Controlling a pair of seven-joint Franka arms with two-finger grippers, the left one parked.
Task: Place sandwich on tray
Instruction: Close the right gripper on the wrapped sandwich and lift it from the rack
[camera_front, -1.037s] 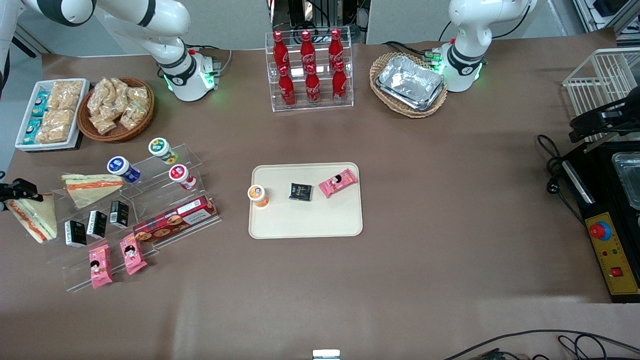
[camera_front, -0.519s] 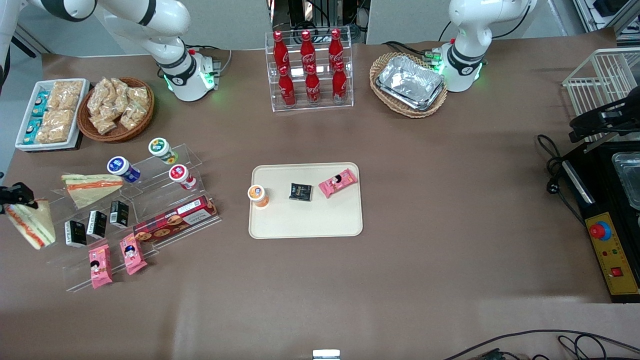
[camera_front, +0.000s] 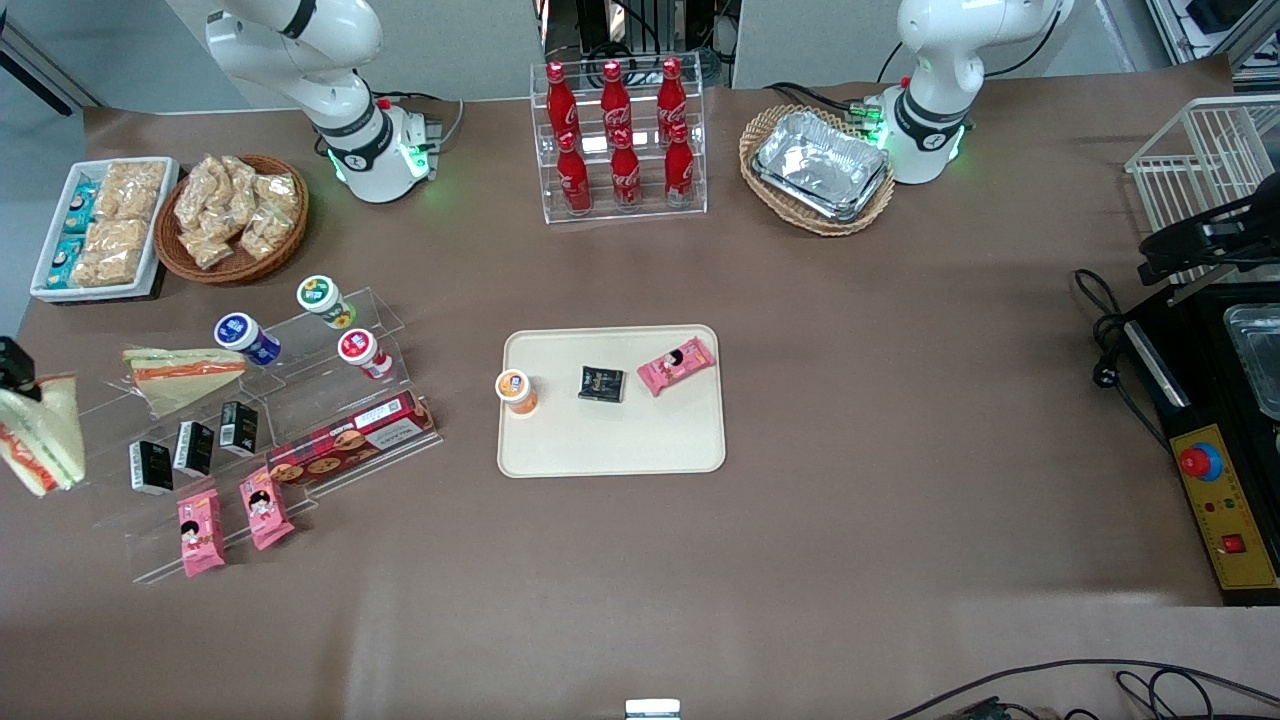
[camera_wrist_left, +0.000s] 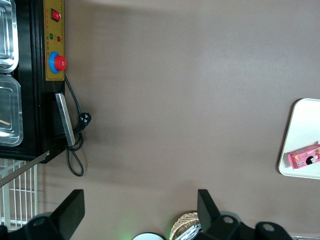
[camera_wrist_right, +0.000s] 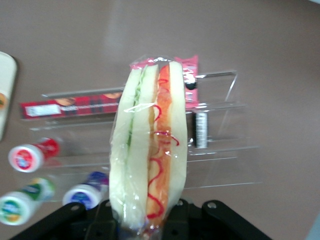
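Over the brown table (camera_front: 850, 420), the pincer (camera_wrist_right: 145, 227) grips the lifted sandwich (camera_wrist_right: 148, 145) by its base, well apart from the tray (camera_front: 612, 450), so carrying and placing remain.

The red bottles (camera_front: 615, 135) in the clear rack are showing white Coca-Cola script. Nothing else is reading clearly; the print on the cookie box (camera_front: 350, 438) and other packets is staying illegible.
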